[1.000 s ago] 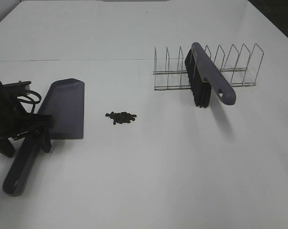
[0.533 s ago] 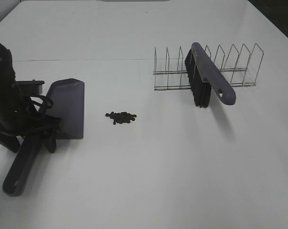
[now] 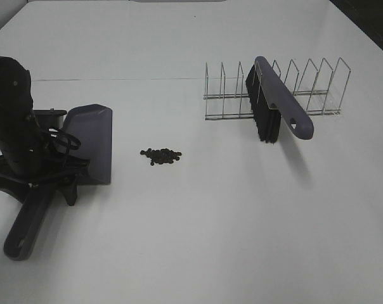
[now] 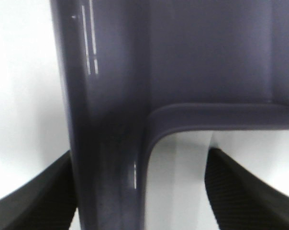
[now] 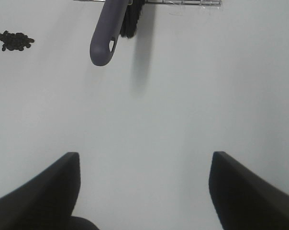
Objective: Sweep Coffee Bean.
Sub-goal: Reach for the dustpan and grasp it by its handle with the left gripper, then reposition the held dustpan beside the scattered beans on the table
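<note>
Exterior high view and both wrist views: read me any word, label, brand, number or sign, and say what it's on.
None: no word, label, brand, number or sign shows.
The dustpan, brush, wire rack and table are plain.
Thin pale streaks on the dustpan in the left wrist view look like glare, not letters.

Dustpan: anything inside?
The dustpan looks bare where visible; beans sit on the table beside it, apart. The left arm covers its handle-side part.
</note>
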Robot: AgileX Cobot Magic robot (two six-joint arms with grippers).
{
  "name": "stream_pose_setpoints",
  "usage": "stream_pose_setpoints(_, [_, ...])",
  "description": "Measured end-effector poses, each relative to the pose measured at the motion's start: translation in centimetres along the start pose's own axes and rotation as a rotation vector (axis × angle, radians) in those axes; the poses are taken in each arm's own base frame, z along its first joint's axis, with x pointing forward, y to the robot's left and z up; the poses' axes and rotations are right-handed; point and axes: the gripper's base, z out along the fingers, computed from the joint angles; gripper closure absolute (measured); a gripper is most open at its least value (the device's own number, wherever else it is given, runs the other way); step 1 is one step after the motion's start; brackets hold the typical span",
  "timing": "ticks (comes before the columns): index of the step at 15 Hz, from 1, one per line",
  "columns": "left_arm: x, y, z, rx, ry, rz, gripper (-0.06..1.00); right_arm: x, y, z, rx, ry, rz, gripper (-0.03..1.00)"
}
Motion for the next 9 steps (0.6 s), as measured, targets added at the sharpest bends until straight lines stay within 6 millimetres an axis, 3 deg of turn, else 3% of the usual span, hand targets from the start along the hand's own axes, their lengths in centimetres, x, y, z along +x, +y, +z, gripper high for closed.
stream_pose_setpoints(4, [-0.05, 0.00, -0.02, 0.000, -0.004, -0.018, 0.60, 0.00, 0.00, 0.00, 0.000, 0.000, 0.000, 0.34])
stream_pose_setpoints(9, [-0.31, 0.27, -0.05, -0.031, -0.030, 0.023, 0.61, 0.00, 0.01, 0.00, -0.001, 0.000, 0.001, 0.34])
